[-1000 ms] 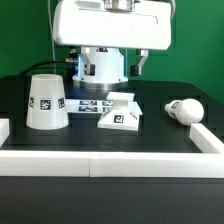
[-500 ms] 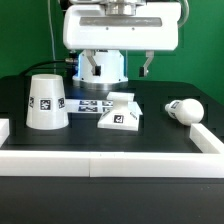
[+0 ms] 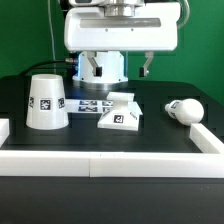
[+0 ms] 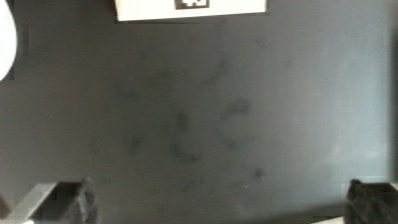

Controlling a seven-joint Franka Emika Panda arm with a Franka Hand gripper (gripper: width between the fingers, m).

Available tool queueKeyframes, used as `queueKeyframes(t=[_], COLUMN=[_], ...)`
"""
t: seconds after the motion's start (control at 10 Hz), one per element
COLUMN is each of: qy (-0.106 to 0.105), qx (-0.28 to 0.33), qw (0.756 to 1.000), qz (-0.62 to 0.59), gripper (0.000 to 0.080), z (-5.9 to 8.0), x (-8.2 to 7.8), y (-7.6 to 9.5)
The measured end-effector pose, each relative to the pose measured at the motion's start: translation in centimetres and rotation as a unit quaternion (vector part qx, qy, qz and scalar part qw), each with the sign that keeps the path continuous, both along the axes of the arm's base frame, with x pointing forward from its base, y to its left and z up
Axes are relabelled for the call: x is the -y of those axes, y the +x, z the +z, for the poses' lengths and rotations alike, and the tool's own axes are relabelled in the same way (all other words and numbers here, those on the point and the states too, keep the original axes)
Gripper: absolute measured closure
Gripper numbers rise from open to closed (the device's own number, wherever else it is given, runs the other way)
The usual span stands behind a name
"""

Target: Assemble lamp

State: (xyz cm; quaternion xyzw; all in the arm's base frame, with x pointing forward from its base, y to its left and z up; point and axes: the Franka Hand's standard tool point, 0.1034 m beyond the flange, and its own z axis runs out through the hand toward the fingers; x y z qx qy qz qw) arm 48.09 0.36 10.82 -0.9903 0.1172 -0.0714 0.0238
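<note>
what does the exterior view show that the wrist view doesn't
Only the exterior view: the whole layout, the shade standing wide end down, the base, the bulb lying on its side, and the marker board. Only the wrist view: a close look down at bare black table between the gripper fingertips. Both: the table, the open gripper, and a white tagged piece, cut off in the wrist view, so I cannot tell which it is.
</note>
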Motion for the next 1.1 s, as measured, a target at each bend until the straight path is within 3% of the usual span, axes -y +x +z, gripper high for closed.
queueKeyframes(t=[0.4, 1.1], qy=[-0.001, -0.004], qx=[-0.002, -0.009], qw=[1.0, 1.0], qz=[-0.006, 0.016], gripper=[0.01, 0.01], z=[-2.5, -5.3], x=[-0.2, -1.0], y=[-4.4, -5.4])
